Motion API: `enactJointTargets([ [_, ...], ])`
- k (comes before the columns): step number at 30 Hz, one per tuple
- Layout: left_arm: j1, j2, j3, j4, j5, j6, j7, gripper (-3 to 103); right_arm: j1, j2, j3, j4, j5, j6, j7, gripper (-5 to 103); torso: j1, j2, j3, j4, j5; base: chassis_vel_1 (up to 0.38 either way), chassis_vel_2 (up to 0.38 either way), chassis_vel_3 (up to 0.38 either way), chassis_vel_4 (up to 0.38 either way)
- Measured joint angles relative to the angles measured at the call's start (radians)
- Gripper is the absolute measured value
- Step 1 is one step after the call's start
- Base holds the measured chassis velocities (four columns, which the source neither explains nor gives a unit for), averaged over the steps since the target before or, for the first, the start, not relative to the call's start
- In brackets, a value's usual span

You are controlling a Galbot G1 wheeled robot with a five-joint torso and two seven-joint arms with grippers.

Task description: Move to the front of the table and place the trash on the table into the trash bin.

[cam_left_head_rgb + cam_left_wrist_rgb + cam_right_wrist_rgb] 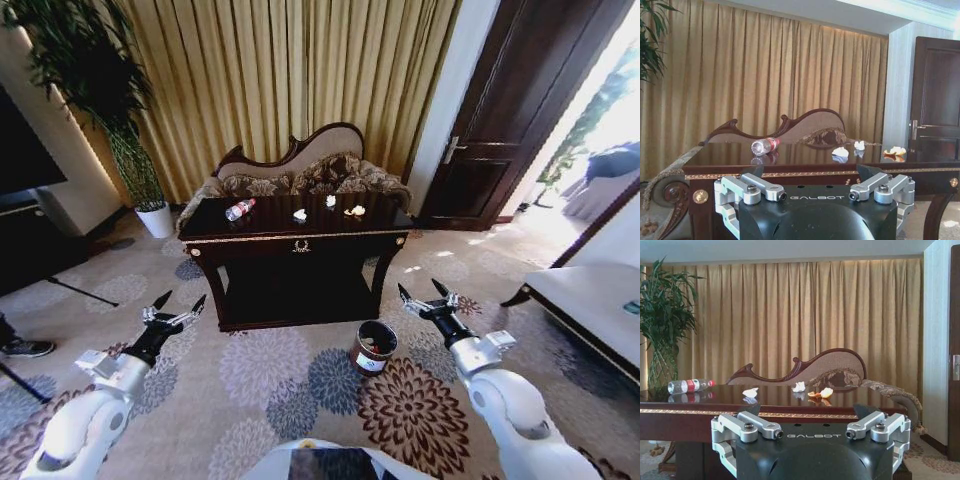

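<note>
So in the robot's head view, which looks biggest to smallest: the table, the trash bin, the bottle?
1. The table, by far.
2. The trash bin.
3. The bottle, though it lies farther from the camera than the bin.

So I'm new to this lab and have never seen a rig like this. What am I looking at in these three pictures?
One wheeled robot with two arms, seen by three cameras at once. The head view looks forward and down from its head: the left gripper and right gripper hang open and empty above the carpet, short of the dark table. The other two views come from cameras on each wrist, looking over the metal fingers at the tabletop. On it lie a clear bottle on its side and some crumpled scraps. The trash bin stands on the floor in front of the table, nearer the right arm. A sofa sits behind the table.
</note>
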Motion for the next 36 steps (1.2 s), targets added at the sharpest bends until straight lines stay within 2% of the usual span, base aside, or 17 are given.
enactJointTargets([
  [12,0.0,-0.002,0.0,0.011,0.0,-0.008,0.022,100,-0.005,0.012,-0.006,-0.001,-0.018,0.0,-0.007,100,0.0,0.0,0.0,0.0001,0.0,-0.151,0.148,0.153,-0.154],
  [36,-0.002,-0.003,0.0,0.025,0.0,-0.02,0.026,100,-0.019,0.028,-0.012,0.002,-0.04,0.001,-0.02,100,0.0,0.0,0.0,0.0,0.0001,-0.164,0.168,0.167,-0.162],
])
